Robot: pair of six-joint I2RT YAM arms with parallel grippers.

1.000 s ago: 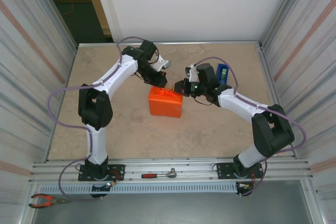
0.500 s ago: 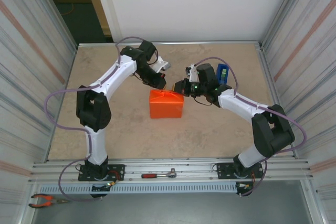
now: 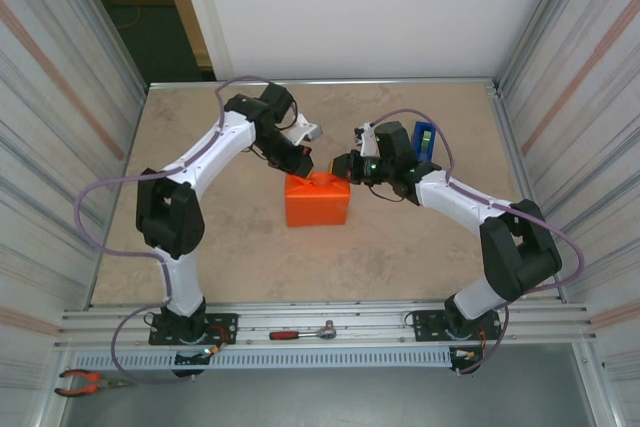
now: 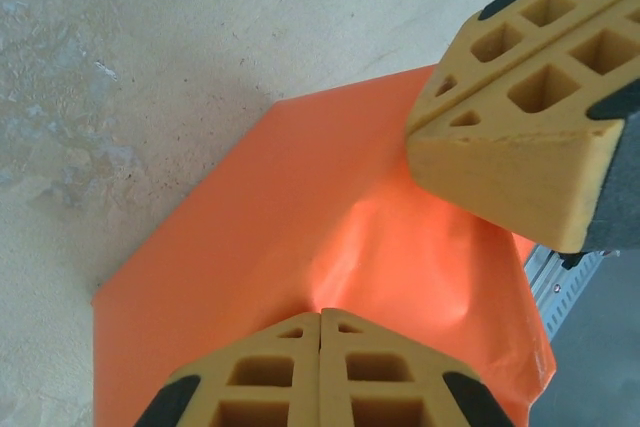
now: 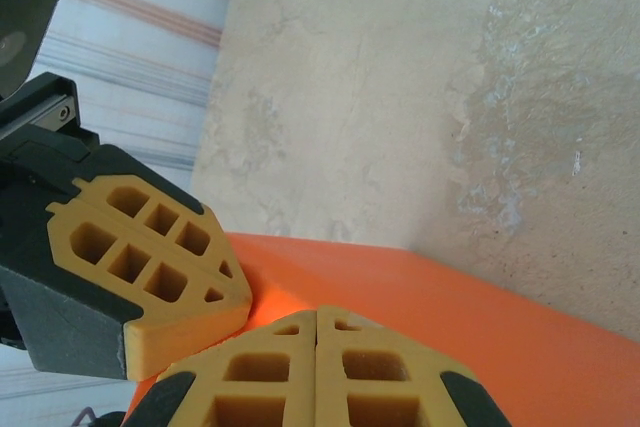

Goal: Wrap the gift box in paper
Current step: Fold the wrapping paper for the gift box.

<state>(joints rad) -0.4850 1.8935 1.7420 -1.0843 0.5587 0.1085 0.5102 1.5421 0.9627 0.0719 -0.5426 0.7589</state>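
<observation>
Already the gift box [image 3: 316, 205] sits parcelled in the paper [image 4: 250, 247] on the counter [image 3: 200, 227], and the left end effector [image 4: 320, 319] and right end effector [image 5: 316, 313], both pressed together, meet at its far top edge, so only sealing seems left.

Left tool [image 4: 320, 315] pinches puckered orange paper [image 4: 240, 247] beside the right tool [image 4: 427, 125].

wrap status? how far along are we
Done: the paper covers the gift box on every visible side, an orange parcel. In hand: left gripper and right gripper, fingers closed, meet at a raised flap on its far top edge. Left: flatten that flap, probably tape it; the blue tape dispenser stands apart, far right.
</observation>
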